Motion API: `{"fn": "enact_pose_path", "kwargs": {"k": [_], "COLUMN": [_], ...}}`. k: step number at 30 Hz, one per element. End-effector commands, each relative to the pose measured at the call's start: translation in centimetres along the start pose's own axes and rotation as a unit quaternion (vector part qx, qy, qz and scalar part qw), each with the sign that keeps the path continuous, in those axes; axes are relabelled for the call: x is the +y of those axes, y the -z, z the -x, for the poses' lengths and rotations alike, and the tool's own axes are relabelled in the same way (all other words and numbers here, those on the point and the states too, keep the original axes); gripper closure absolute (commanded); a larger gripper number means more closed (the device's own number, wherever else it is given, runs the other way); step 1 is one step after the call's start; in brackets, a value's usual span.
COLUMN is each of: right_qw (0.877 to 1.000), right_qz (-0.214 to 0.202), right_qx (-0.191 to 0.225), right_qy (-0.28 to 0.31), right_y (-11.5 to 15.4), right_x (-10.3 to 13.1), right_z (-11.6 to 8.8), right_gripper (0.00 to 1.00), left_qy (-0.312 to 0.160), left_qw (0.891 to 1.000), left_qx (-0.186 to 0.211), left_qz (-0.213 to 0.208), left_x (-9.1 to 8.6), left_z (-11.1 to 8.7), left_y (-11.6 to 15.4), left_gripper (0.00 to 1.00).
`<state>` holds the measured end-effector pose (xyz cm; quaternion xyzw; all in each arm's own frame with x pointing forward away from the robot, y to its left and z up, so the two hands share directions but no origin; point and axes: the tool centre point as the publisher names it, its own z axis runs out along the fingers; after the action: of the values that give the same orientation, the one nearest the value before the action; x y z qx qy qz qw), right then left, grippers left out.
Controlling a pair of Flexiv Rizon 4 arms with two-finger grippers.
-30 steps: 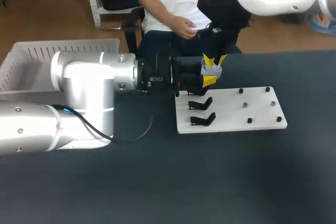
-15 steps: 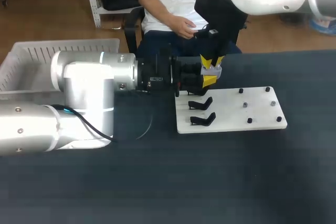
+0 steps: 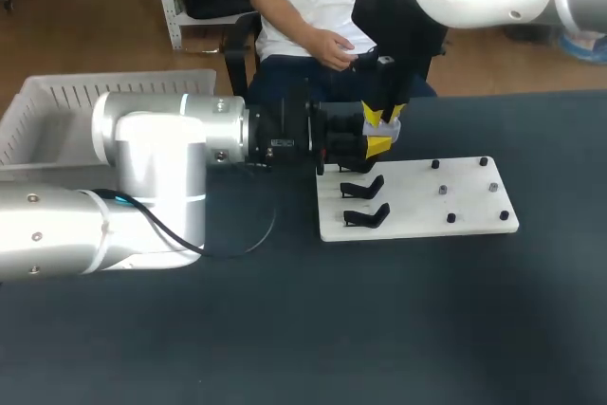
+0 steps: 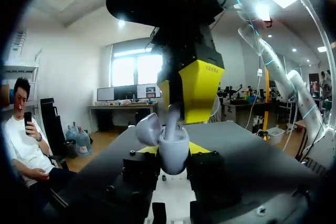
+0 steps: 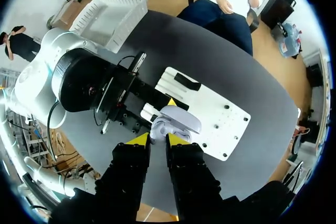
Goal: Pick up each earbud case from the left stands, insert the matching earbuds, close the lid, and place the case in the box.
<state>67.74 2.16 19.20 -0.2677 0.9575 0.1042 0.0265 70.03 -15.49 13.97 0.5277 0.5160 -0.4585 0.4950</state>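
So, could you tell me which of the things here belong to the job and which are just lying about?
Job in hand:
open lavender earbud case, held in the left gripper
right gripper, right over the case
two empty black stands on the white board
white basket

Lying about:
thin cable looped on the black table

Silver-white left arm, black cable; end effector seemingly black, yellow-tipped.

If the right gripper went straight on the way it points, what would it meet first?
Probably the open earbud case, held by the left gripper just ahead of the right gripper; depth is unclear.
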Motion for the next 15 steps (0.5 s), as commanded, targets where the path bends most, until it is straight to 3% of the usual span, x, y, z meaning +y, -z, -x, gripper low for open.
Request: {"fn": "enact_pose_path", "kwargs": {"k": [1,15], "right_qw": [1.0,1.0], "right_qz": [0.0,-0.006], "right_qx": [0.004,0.01], "right_qy": [0.001,0.004], "right_y": [-0.21,-0.48], "right_x": [-0.16,-0.28], "right_z": [0.22,0.47], "right_gripper": [1.0,1.0], "left_qy": [-0.001,-0.001], "left_qw": [1.0,1.0], "left_qx": [-0.001,-0.001], "left_qz": [0.002,0.002], "left_x": [-0.05,-0.05], "left_z": [-0.03,-0.03], "left_y": [0.01,0.01], "left_gripper": [1.0,1.0]}}
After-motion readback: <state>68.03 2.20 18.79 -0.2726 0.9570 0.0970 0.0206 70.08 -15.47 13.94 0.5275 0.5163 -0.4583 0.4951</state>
